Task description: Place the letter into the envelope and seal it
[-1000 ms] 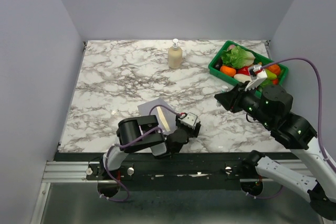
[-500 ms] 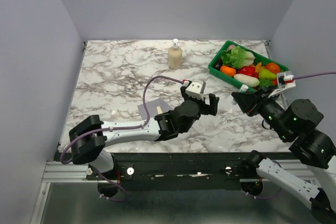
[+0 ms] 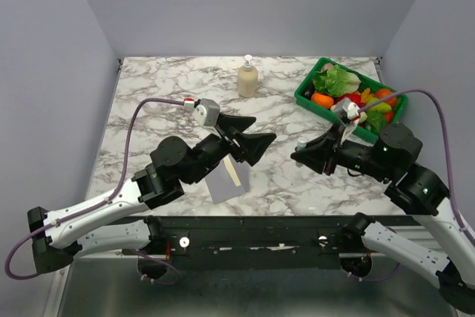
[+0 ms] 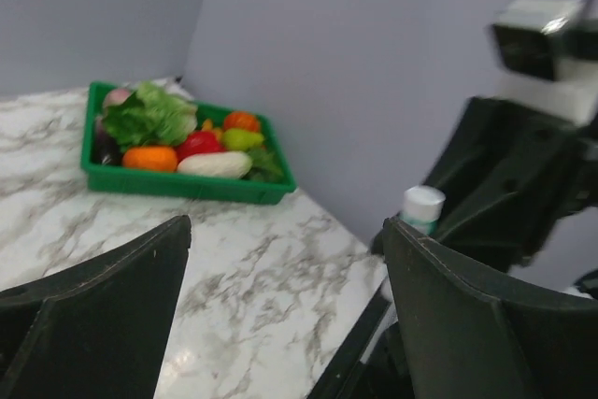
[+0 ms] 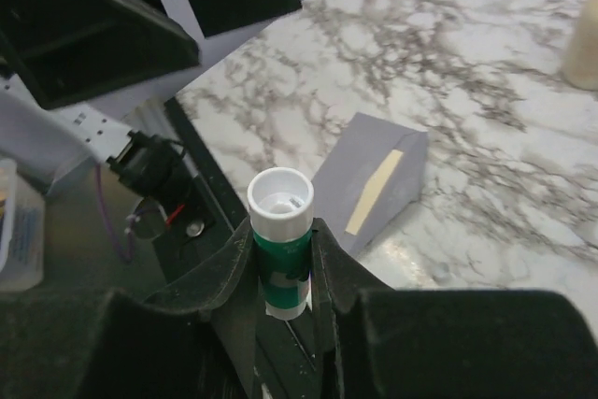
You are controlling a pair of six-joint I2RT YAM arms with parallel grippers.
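Grey envelope (image 3: 221, 187) flat at worktop (image 3: 148, 109) near edge, cream letter (image 3: 237, 174) showing at its mouth | left pincer (image 3: 256, 131) apart, empty, just beyond it, nearer arm | right pincer (image 5: 280, 263) clamped on glue stick (image 5: 280, 221)

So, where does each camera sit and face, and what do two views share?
Top external: above, behind the robot, looking down on the table; both arms show.
Left wrist: on the left gripper, facing the vegetable tray between its own fingers.
Right wrist: looks down past its gripped glue stick at the envelope.
Both wrist views show the glue stick.
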